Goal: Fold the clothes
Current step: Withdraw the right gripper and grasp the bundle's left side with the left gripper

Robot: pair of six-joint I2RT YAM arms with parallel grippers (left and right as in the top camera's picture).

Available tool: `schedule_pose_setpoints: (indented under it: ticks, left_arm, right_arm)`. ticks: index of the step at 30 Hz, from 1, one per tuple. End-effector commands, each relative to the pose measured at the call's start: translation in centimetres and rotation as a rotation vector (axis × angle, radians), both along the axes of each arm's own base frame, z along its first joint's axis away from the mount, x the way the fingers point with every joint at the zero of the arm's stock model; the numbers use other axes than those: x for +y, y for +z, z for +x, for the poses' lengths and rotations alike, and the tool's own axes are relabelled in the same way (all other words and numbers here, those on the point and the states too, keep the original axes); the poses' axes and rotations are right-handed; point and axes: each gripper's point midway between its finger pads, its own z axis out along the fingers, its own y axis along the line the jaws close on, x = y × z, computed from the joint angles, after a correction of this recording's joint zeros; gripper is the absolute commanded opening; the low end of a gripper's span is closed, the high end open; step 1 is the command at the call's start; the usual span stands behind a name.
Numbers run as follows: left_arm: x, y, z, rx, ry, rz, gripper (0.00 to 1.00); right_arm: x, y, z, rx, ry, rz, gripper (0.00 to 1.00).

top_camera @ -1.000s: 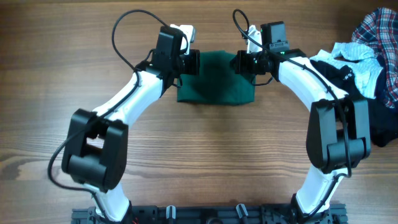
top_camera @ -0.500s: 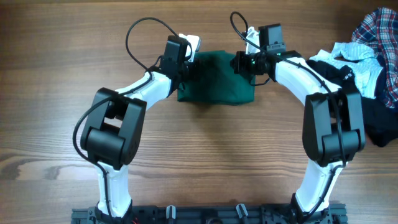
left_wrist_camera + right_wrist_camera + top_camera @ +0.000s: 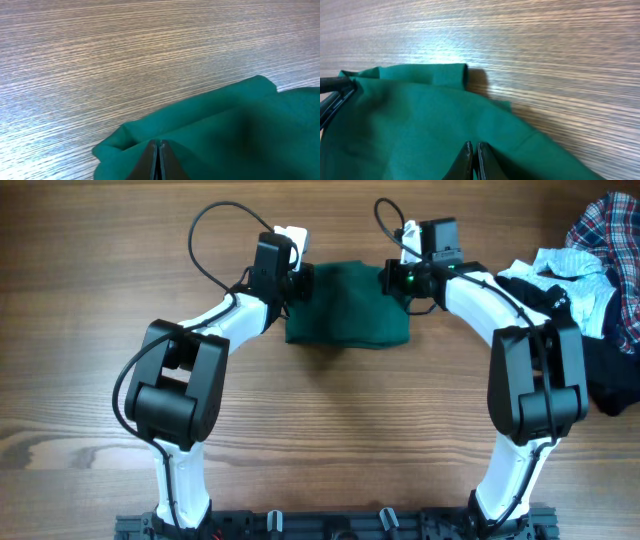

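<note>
On the counter (image 3: 330, 410), far middle, pressing down on the dark green garment (image 3: 348, 310) at both far corners with left tool (image 3: 159, 145) and right tool (image 3: 472, 146) clamped shut; seemingly having lowered the left tool onto the folded garment just now.

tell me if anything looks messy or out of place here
Yes: the plaid shirt, white piece and black garment lie crumpled in a heap at the right edge of the table, unfolded. The green garment in the middle looks squared and tidy.
</note>
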Motion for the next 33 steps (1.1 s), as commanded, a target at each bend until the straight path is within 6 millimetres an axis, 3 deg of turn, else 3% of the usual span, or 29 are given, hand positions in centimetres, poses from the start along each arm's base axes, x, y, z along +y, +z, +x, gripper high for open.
schedule_pose_setpoints:
  ticks: [1, 3, 6, 9, 10, 12, 15, 20, 25, 29, 33]
  left_arm:
    - [0.4, -0.5, 0.3, 0.004, 0.003, 0.028, 0.07]
    - [0.4, -0.7, 0.0, 0.019, 0.000, 0.031, 0.12]
    - [0.5, -0.6, -0.6, 0.048, -0.008, 0.033, 0.38]
    - [0.7, 0.6, -1.1, 0.056, -0.007, 0.036, 0.92]
    - [0.8, 1.2, -1.2, 0.054, -0.006, 0.035, 0.99]
    - [1.1, 2.5, -1.4, 0.047, -0.001, 0.032, 1.00]
    - [1.4, 4.2, -1.9, 0.044, 0.001, 0.031, 1.00]
    - [1.7, 5.8, -3.6, 0.085, -0.012, 0.031, 1.00]
    - [1.3, 5.2, -6.1, 0.217, -0.096, -0.074, 1.00]
    - [3.9, 4.7, -6.5, 0.319, -0.022, -0.167, 1.00]
    - [4.9, 5.7, -6.9, 0.369, -0.069, -0.322, 1.00]
  right_arm:
    - [0.7, 1.3, 0.8, -0.009, 0.046, 0.108, 0.04]
    - [1.4, 3.0, 1.0, -0.025, 0.083, 0.166, 0.10]
    - [1.4, 5.6, 1.4, -0.041, 0.101, 0.202, 0.27]
    - [1.3, 9.0, 1.4, -0.074, 0.128, 0.202, 0.60]
    - [1.1, 10.0, 1.3, -0.082, 0.123, 0.204, 0.66]
    - [0.4, 11.9, 1.1, -0.091, 0.108, 0.206, 0.78]
    - [-1.3, 13.8, 0.3, -0.087, 0.073, 0.205, 0.86]
    - [-4.7, 15.2, -1.2, -0.051, 0.014, 0.192, 0.91]
    - [-6.0, 14.4, -2.6, -0.003, 0.025, 0.158, 0.95]
    - [-6.3, 13.6, -3.4, 0.034, 0.025, 0.124, 0.98]
    - [-6.3, 13.3, -3.9, 0.049, 0.040, 0.116, 0.98]
